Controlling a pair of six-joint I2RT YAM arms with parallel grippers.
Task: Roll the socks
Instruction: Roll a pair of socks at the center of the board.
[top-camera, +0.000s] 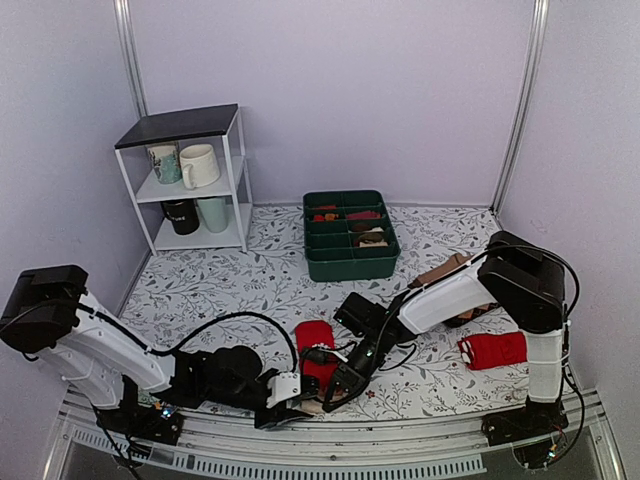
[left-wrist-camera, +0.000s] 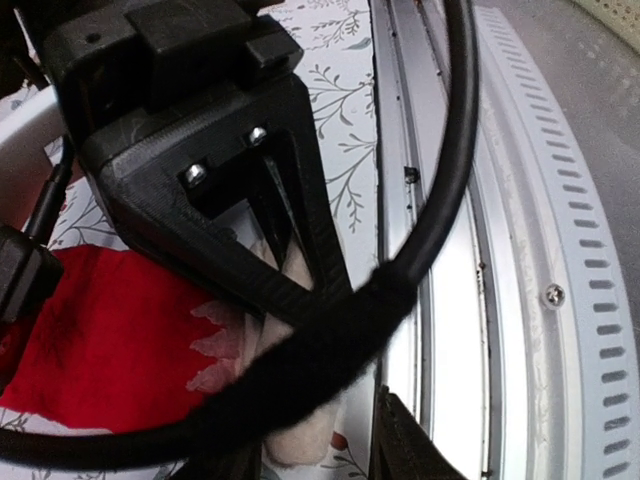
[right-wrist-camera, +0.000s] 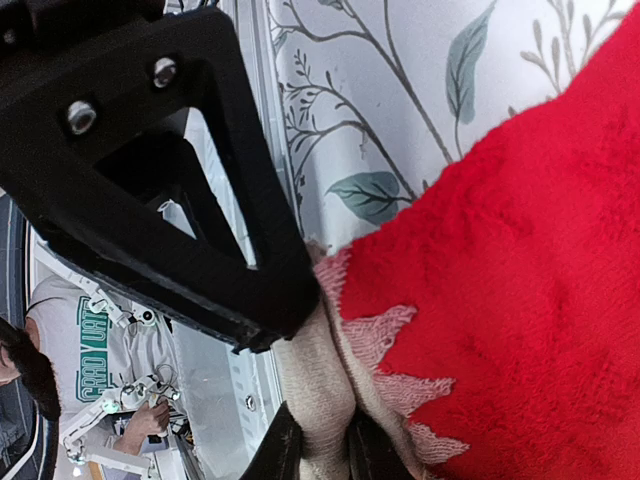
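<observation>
Floral tablecloth (top-camera: 220, 285) covers the work surface; a white shelf (top-camera: 185, 128) of mugs stands at left rear and a green compartment tray (top-camera: 350, 262) at centre rear. The socks (top-camera: 316, 340) lie at the near edge between the arms, beige end toward the rail. The right gripper (right-wrist-camera: 325, 452) is clenched on that beige end. The left gripper (top-camera: 292, 402) sits just beside it; a cable partly hides its jaws, so its grip cannot be told.

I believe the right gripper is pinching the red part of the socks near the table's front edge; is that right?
No: in the right wrist view the right gripper pinches the pale beige end of the socks, not the red part, near the front edge of the table.
</observation>
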